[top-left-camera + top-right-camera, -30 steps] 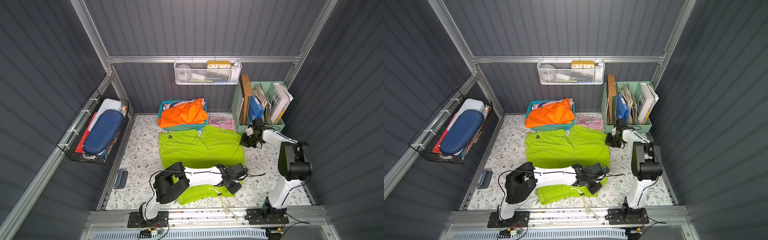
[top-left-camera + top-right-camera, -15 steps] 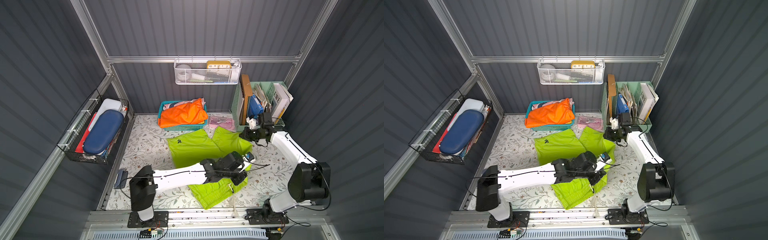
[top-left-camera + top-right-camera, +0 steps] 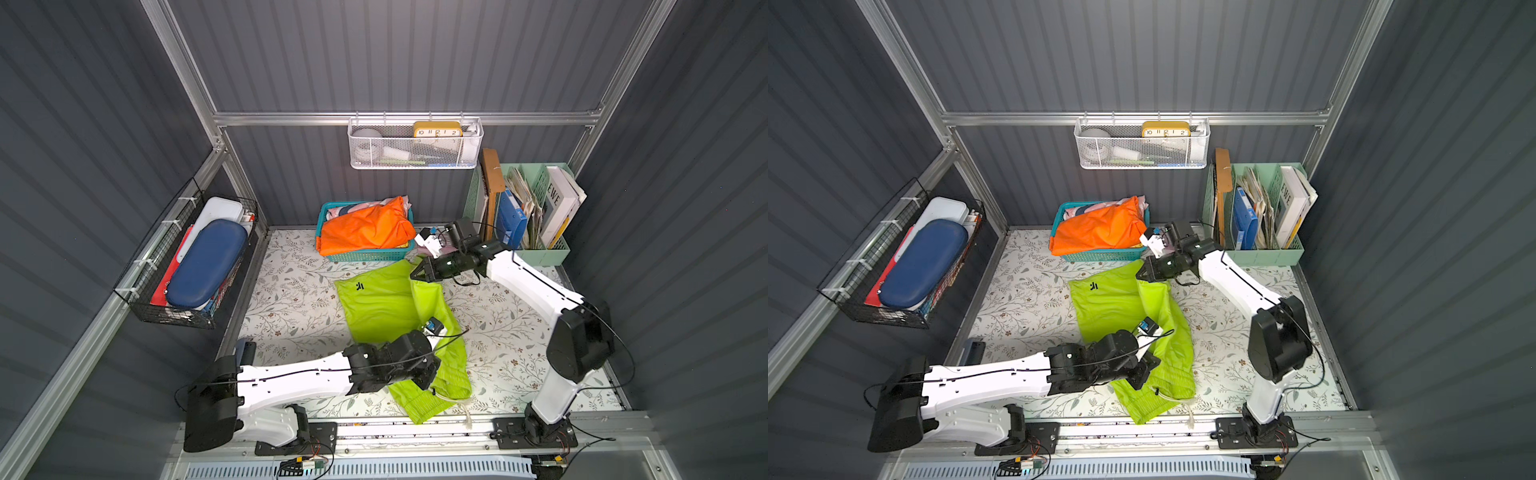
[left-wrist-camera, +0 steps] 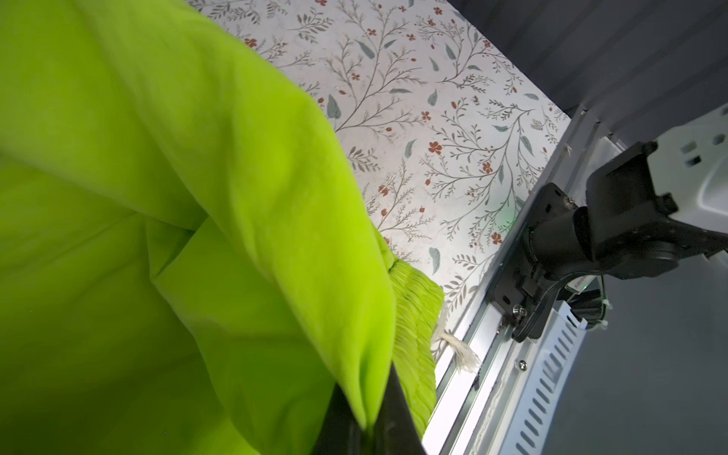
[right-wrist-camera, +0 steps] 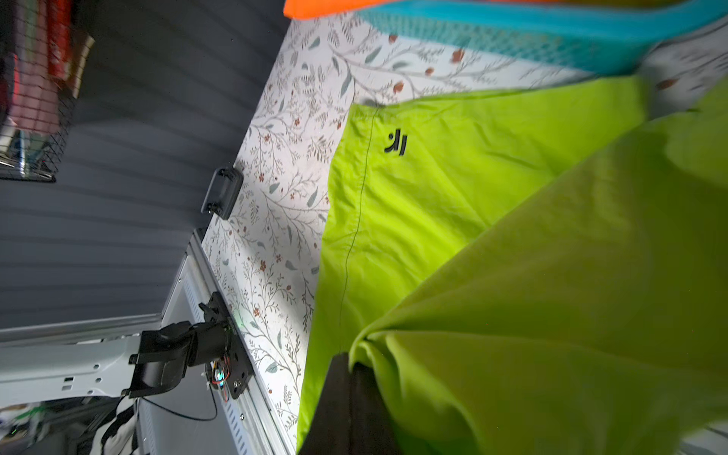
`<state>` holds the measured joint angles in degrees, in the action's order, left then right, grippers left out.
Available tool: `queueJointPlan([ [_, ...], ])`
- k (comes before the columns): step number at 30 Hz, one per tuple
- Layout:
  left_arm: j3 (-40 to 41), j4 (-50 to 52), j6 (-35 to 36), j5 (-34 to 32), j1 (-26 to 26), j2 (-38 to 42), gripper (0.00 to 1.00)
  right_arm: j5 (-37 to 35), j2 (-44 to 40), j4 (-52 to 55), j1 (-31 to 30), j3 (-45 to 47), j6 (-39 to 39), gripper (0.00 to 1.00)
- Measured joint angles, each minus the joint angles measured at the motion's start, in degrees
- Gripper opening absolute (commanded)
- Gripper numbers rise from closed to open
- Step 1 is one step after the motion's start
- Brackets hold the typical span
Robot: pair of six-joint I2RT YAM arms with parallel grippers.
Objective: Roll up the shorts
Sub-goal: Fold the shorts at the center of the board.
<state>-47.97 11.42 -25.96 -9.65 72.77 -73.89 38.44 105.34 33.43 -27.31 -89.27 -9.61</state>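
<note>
The floral mat lies bare from the shorts out to the wall at 9 o'clock, and again at 3 o'clock as far as the right arm's base, so the free room is on those two flanks. The shorts run from the mat's middle down to 6 o'clock, where the ribbed waistband corner reaches the front rail. Their far edge at 12 o'clock lies near the teal basket, not touching it. One leg lies flat and the other is raised and draped partly over it. The right gripper, at 1 o'clock of the shorts, has its fingers pinched tight on that raised leg's edge. The left gripper, at 5 o'clock, has its fingers clamped on a green fold beside the waistband. Half a second earlier the right gripper was nearer the mint file organiser and the legs lay spread; now the cloth is narrower. The cream drawstring trails over the rail, and the black logo faces up at 11 o'clock
</note>
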Motion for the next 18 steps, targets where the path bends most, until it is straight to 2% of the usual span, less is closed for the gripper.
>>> queueJointPlan([
  [7,5.27,2.19,-5.99,-3.93,-0.02,2.49,0.00,0.52,11.74,0.22,-2.69,-1.57,-3.56,0.00],
  [18,6.36,4.79,-8.48,-6.95,-0.68,2.60,0.00,-11.43,14.38,-4.39,-2.10,2.03,-16.31,0.00],
])
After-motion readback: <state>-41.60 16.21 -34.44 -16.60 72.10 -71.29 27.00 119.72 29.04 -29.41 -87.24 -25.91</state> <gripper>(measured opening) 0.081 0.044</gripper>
